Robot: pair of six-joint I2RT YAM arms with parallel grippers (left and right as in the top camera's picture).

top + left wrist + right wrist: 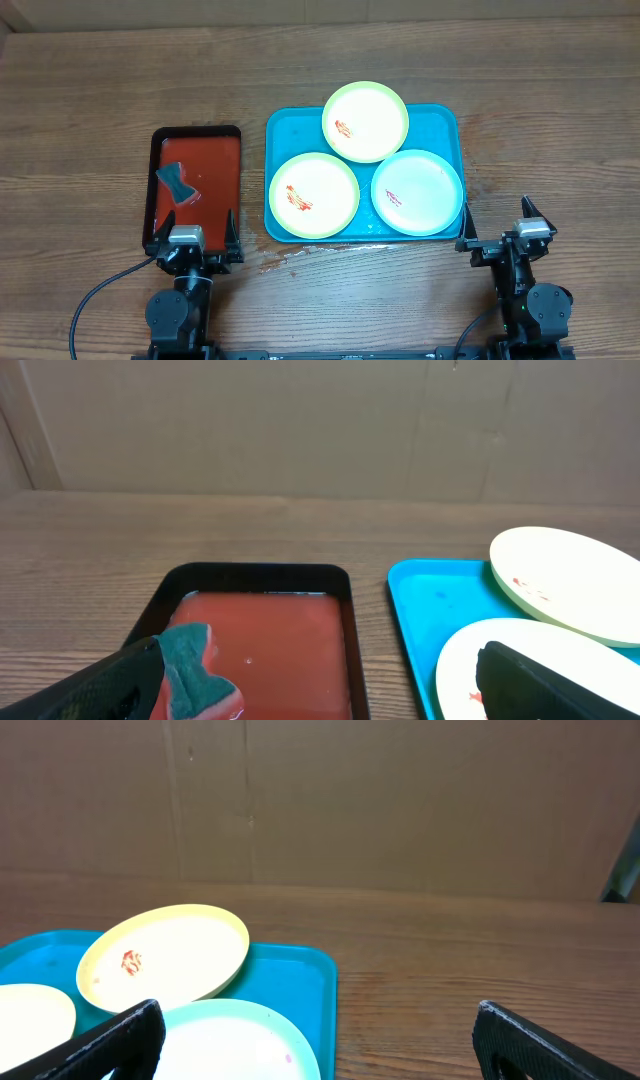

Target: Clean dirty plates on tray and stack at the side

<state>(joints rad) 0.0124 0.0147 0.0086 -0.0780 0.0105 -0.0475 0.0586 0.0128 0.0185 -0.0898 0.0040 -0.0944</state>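
Plates [314, 195]: all three on tray [283, 128], mid-desk between your arms, red smears showing. Sponge [177, 183] in red tray [222, 150], dead ahead of left end effector [196, 232], so left's nearer. Right end effector [497, 228] beside tray corner. Both spread wide, holding nothing.

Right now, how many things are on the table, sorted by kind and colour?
Yellow-green plates: 2
Pale blue plate: 1
Turquoise tray: 1
Red tray: 1
Sponge: 1
Total: 6
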